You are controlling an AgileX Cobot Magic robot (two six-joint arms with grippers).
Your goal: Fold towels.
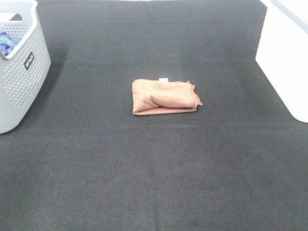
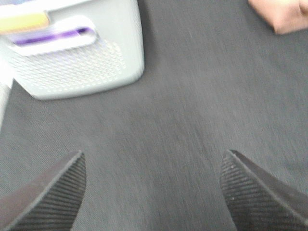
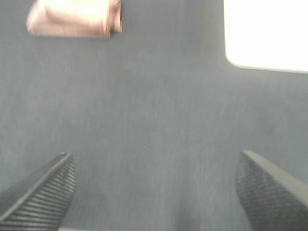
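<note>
The reddish-brown towel [image 1: 164,96] lies folded into a small rectangle in the middle of the dark table, with its small white tag at the far edge. It also shows blurred in the right wrist view [image 3: 74,19] and at a corner of the left wrist view [image 2: 284,14]. My left gripper [image 2: 154,192] is open and empty, well away from the towel. My right gripper [image 3: 154,192] is open and empty, also well away from it. Neither gripper shows in the exterior high view.
A grey perforated basket [image 1: 21,72] stands at the far left with a blue cloth [image 1: 7,42] inside; it also shows in the left wrist view [image 2: 72,53]. A white container [image 1: 286,57] stands at the far right and shows in the right wrist view [image 3: 267,33].
</note>
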